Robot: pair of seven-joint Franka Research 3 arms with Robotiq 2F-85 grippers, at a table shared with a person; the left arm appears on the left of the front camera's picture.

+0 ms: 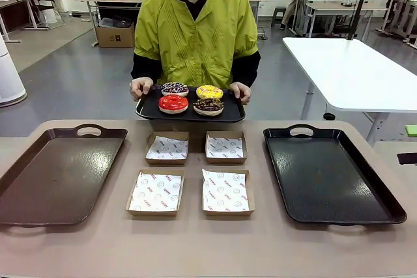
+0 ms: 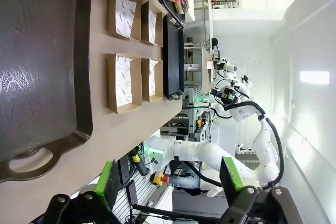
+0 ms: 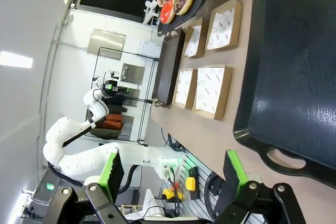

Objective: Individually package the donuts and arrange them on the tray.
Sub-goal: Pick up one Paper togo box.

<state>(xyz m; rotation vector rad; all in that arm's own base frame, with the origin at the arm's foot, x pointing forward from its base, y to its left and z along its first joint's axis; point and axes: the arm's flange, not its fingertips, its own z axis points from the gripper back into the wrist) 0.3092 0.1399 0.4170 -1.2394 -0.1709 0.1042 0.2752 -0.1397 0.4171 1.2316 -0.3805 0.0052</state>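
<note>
Brown surface (image 1: 195, 252) carries four paper-lined cardboard boxes (image 1: 167, 147); four iced ring donuts (image 1: 173, 103) sit on the person's black tray (image 1: 148, 106) beyond. Wide open and empty, the left end effector (image 2: 169, 178) and right end effector (image 3: 173, 169) wait; I would grip each donut gently across its ring.

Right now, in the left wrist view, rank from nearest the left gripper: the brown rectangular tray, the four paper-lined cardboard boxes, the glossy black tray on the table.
1. Brown rectangular tray, just ahead of the left gripper.
2. Paper-lined cardboard boxes, mid-table.
3. Glossy black tray, far end.
</note>
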